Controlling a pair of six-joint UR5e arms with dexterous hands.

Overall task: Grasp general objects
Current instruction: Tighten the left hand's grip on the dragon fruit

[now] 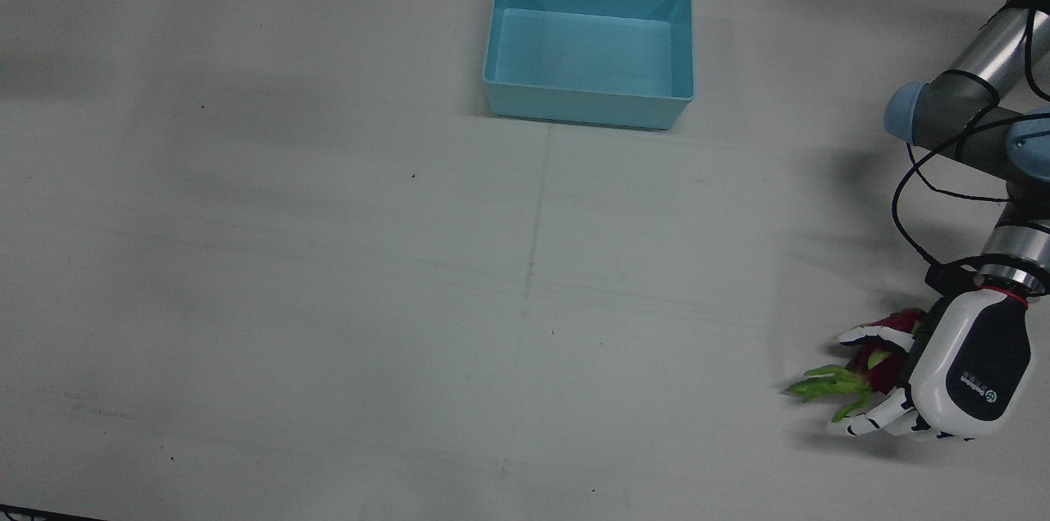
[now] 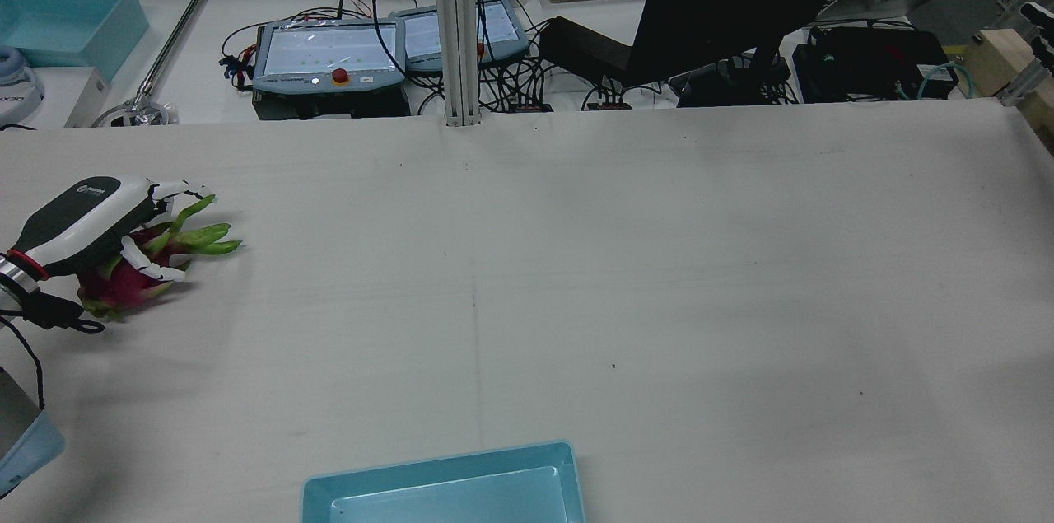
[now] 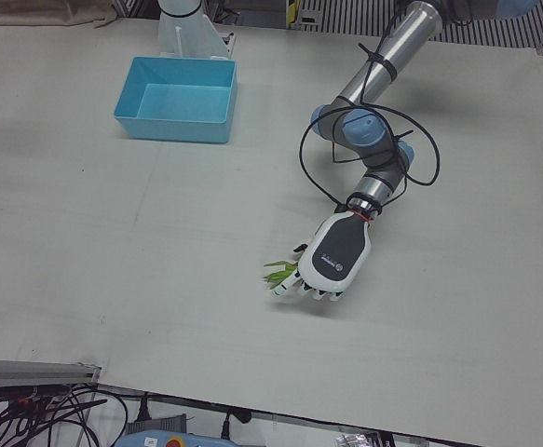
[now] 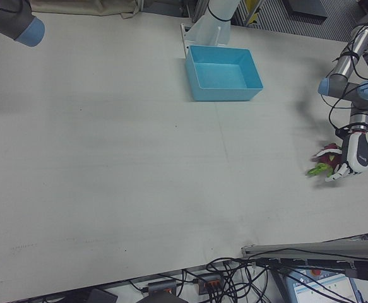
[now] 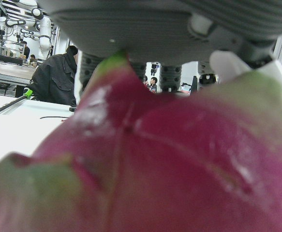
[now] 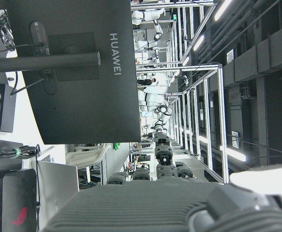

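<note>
Fingers [image 1: 871,335] of the left hand [image 1: 960,369] were curled around the dragon fruit [image 1: 876,363], grasping it from the side while it lay on the table [image 1: 328,275], at the right near part of the front view. Its green leaves [image 1: 824,384] stuck out past the fingertips. The blue bin [image 1: 589,45] stood well apart, at the far middle of the table. The right hand's own camera showed its palm edge [image 6: 145,208], its extended fingers, a monitor [image 6: 82,72] and the room beyond.
</note>
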